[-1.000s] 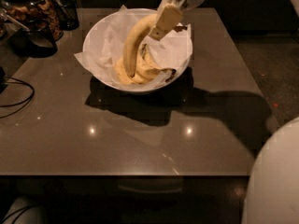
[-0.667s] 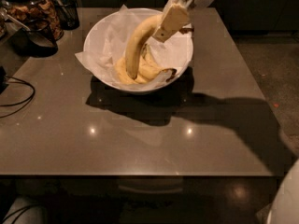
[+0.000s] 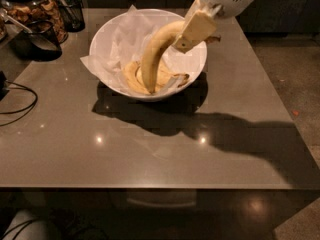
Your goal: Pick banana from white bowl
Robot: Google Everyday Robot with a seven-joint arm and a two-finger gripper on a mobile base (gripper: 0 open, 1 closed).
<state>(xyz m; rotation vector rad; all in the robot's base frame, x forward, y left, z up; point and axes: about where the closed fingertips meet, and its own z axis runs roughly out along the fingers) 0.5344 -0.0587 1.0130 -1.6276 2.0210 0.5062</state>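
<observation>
Over the right side of the round, smooth white bowl on the shiny desk, the claw is squeezing the top of the long, curved yellow banana, its low tip resting inside.

Gripper gripping banana above white bowl; jars block far left.

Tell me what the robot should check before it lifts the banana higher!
1. The gripper is shut on the banana at its upper end, over the white bowl: ok.
2. The banana is fully out of the bowl: not ok, its lower tip is inside.
3. The smaller bananas are not gripped too: ok.
4. The paper lining is free of the banana: cannot tell.
5. The jars are away from the gripper: ok.
</observation>
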